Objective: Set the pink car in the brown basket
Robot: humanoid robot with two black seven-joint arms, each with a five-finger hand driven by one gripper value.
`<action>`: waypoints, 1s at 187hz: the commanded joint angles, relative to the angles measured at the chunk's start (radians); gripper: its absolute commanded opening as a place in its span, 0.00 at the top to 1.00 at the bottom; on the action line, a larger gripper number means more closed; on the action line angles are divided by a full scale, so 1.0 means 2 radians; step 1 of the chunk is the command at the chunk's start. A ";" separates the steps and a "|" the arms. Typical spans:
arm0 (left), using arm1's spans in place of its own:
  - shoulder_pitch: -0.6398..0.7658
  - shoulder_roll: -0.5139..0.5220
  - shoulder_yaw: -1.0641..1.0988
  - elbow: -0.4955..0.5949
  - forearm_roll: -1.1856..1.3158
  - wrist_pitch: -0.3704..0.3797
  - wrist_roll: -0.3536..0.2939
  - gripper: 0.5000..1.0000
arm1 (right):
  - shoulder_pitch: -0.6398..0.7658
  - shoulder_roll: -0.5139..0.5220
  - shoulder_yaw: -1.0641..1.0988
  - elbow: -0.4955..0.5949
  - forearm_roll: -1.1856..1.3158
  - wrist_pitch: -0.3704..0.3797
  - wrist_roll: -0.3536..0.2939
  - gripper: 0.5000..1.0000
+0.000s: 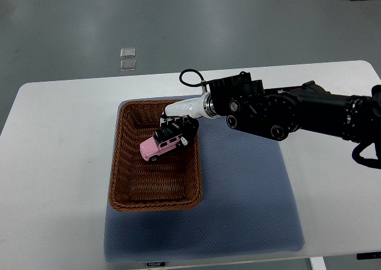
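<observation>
Bulky black right arm with round joint caps, white wrist, looped black cable, dark-fingered right hand (178,127)

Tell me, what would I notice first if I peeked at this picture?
First the big black right arm reaching in from the right edge, its right hand over the brown basket. Its fingers grip a pink car above the basket's far half. The basket sits on a blue-grey mat on the white table.
</observation>
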 commanded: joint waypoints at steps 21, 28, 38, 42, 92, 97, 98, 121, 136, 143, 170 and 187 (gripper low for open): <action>0.000 0.000 0.000 0.001 0.000 0.000 0.000 0.00 | 0.000 0.000 0.001 0.000 0.000 -0.006 0.000 0.65; 0.000 0.000 0.000 0.001 0.000 0.000 0.000 0.00 | 0.000 0.000 0.001 0.000 0.001 -0.006 0.000 0.57; 0.000 0.000 0.000 0.001 0.000 0.000 0.000 0.00 | 0.000 0.000 0.003 0.000 0.003 -0.006 0.000 0.41; 0.000 0.000 0.000 0.001 0.000 0.000 0.000 0.00 | 0.000 0.000 0.004 0.000 0.004 -0.006 0.000 0.36; 0.000 0.000 -0.001 0.003 0.000 0.000 0.000 0.00 | 0.009 0.000 0.033 0.001 0.007 0.002 0.001 0.20; 0.000 0.000 -0.001 0.003 0.000 0.000 0.000 0.00 | 0.013 0.000 0.043 0.001 0.008 0.004 0.001 0.20; 0.000 0.000 -0.001 0.003 0.000 0.000 0.000 0.00 | 0.013 0.000 0.043 0.001 0.008 0.004 0.001 0.20; 0.000 0.000 -0.001 0.003 0.000 0.000 0.000 0.00 | 0.019 0.000 0.067 0.001 0.013 0.005 0.001 0.20; 0.000 0.000 0.000 0.003 0.000 0.000 0.000 0.00 | 0.020 -0.019 0.089 0.001 0.037 0.006 0.001 0.20; 0.000 0.000 0.000 0.003 0.000 0.000 0.000 0.00 | 0.020 -0.027 0.098 0.002 0.046 0.006 0.001 0.19; 0.000 0.000 0.000 0.002 0.000 0.000 0.000 0.00 | 0.013 -0.073 0.157 0.008 0.085 0.004 0.006 0.19; 0.000 0.000 0.000 0.001 0.000 0.000 0.000 0.00 | -0.017 -0.103 0.224 0.010 0.122 0.004 0.008 0.19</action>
